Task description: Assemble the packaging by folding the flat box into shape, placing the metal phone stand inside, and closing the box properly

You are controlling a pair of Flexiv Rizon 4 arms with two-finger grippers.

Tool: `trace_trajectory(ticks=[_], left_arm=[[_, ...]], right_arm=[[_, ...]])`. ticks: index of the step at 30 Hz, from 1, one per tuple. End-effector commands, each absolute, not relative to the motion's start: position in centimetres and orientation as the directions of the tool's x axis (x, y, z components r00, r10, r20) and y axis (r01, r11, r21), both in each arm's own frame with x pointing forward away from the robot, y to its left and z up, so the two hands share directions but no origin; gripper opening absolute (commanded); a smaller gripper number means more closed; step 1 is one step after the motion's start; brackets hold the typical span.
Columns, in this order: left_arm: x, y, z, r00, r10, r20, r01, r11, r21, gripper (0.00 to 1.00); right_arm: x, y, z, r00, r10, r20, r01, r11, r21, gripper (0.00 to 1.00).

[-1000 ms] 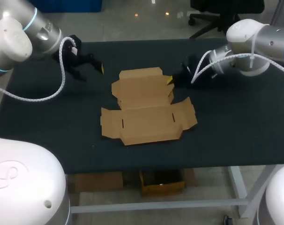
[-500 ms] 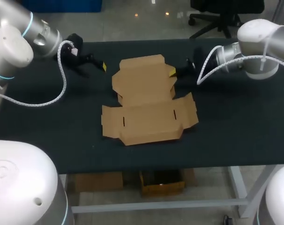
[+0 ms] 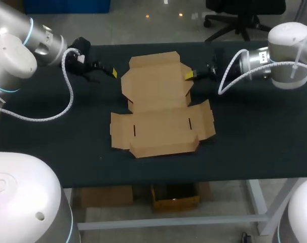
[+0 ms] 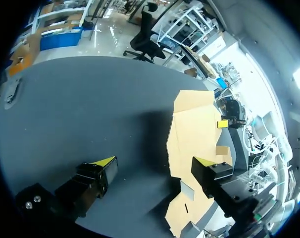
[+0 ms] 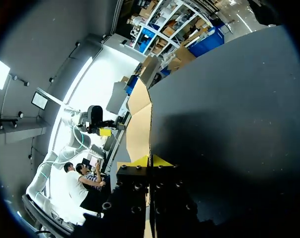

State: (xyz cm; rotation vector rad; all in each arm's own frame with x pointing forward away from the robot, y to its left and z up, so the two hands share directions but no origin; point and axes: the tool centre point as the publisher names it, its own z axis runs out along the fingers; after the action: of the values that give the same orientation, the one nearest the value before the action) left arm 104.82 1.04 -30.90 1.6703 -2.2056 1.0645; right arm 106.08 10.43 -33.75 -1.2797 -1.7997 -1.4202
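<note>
The flat cardboard box (image 3: pixel 161 114) lies unfolded in the middle of the dark worktop (image 3: pixel 255 142). Its slotted main panel and side flaps are toward the near edge, and a second large panel reaches toward the far edge. From above I cannot tell whether that far panel lies flat or is tilted up.

The right arm (image 3: pixel 288 55) comes in from the right edge, and the right hand (image 3: pixel 189 76) sits at the far panel's right edge. Only one yellow tip shows from above; the rest of the hand is dark against the worktop and hard to make out. In the right wrist view the two yellow tips stand together, with the cardboard's thin edge running in between them, so this hand is clamped on the box. The box shows there almost edge-on, and most of it is lost behind the fingers.

The left arm (image 3: pixel 22 45) enters from the far left corner. The left hand (image 4: pixel 155 162) is over bare worktop just beside the box's left side, not touching it. Its fingers (image 4: pixel 98 173) are wide apart and hold nothing. In that view one finger covers the near part of the box, and the right hand is seen beyond the cardboard.
</note>
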Motion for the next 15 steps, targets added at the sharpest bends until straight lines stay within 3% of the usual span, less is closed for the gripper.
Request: trace_trajectory(ticks=[1,8,15], left_arm=[[104.8,1.0,-30.9,-0.354,-0.769,0.532,-0.895,0.114,-0.431,1.00],[104.8,1.0,-30.9,-0.354,-0.769,0.532,-0.895,0.114,-0.431,1.00],[105.0,-1.8,-30.7,-0.497,-0.696,0.519,-0.812,0.162,-0.560,1.00]], right_arm=[[106.4,10.4,-34.0,-0.429,0.340,0.837,0.892,0.014,0.452,0.00],[106.4,10.4,-34.0,-0.429,0.340,0.837,0.892,0.014,0.452,0.00],[106.8,10.3,-33.1,-0.491,0.306,0.816,0.848,-0.047,0.528,0.00]])
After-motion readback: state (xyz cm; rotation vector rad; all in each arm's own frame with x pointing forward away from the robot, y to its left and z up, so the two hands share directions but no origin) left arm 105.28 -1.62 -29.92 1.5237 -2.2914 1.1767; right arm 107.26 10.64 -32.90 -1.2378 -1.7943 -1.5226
